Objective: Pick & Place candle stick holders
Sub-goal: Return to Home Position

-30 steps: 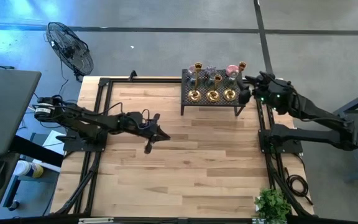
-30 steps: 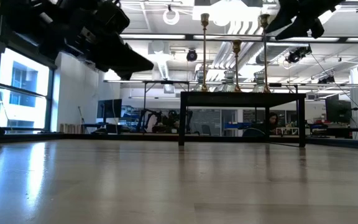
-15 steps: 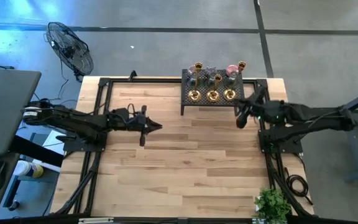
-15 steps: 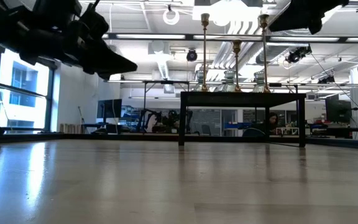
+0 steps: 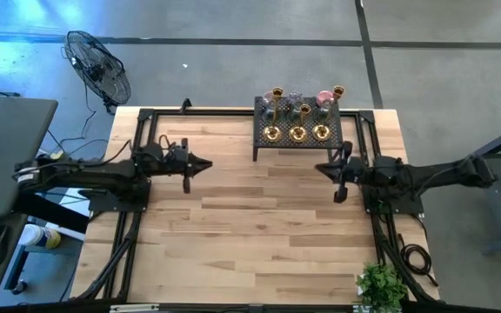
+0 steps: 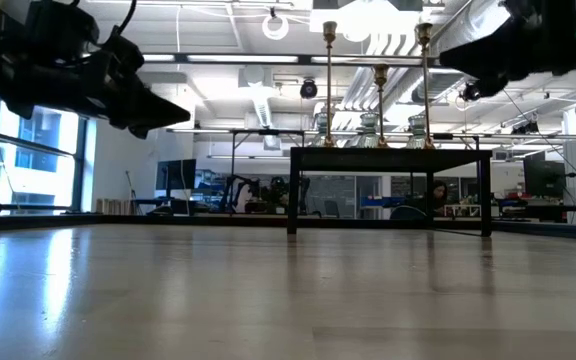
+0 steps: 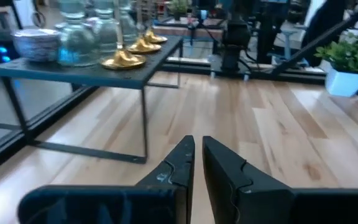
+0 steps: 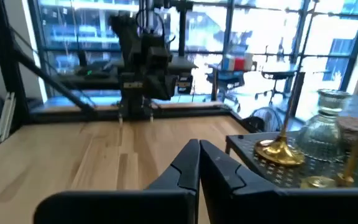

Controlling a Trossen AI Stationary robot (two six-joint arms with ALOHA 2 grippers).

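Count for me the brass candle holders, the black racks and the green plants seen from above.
brass candle holders: 3
black rack: 1
green plant: 1
Total: 5

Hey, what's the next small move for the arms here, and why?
Probably fold both arms back toward their bases and stop. The holders in view all stand on the rack. The left gripper and right gripper are shut, hold nothing, and hover above the table, so no pick looks pending.
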